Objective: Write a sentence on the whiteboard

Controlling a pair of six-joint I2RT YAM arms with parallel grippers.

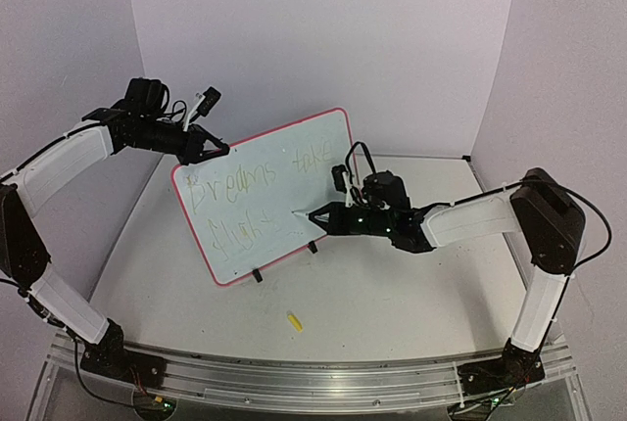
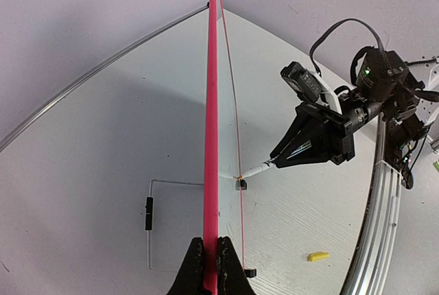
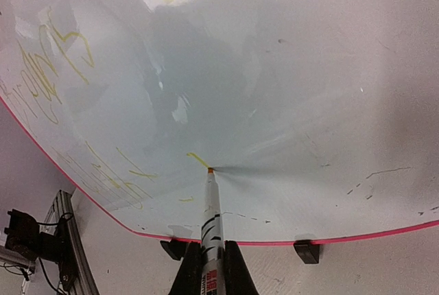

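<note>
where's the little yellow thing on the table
In the top view, the little yellow piece lies on the table, on the near side of the whiteboard.

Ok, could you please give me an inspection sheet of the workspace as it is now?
Surface: white table, bare around the board.
Job's things: whiteboard standing on its feet, yellow writing on it; marker tip touches it.
Clutter: small yellow piece, maybe a cap, on the table before the board.
Jaws: left jaws shut on the whiteboard's upper edge; right jaws shut on the marker.
Cables: black cable arches over the right jaws.
Surroundings: plain lilac walls.
</note>
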